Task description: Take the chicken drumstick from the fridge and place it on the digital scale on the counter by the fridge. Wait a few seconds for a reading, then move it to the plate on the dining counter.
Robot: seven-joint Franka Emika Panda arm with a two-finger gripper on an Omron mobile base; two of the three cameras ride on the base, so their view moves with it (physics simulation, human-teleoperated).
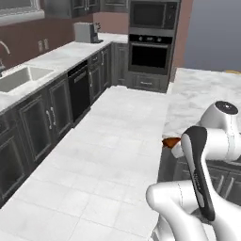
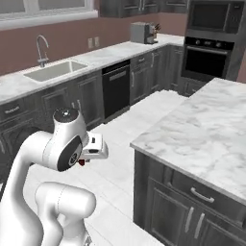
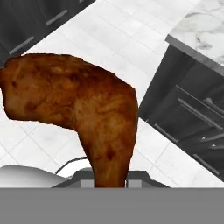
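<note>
Got chicken drumstick point(image 3: 74, 105) pinched by thin end in gripper point(image 3: 109, 181), carrying toward dining counter point(image 2: 211, 129). Next I gotta find plate.

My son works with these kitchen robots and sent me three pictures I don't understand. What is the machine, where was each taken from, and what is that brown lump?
All three are computer-rendered. The machine is a white jointed arm on a driving base. Two cameras ride on that base: one looks past the arm from its left, the other from its right, over a tiled kitchen floor. The third camera sits on the arm's hand. The brown lump is a roasted chicken drumstick, gripped by its thin end in the claw. The marble counter beside the arm is bare where it shows; a sink sits along the far wall.
</note>
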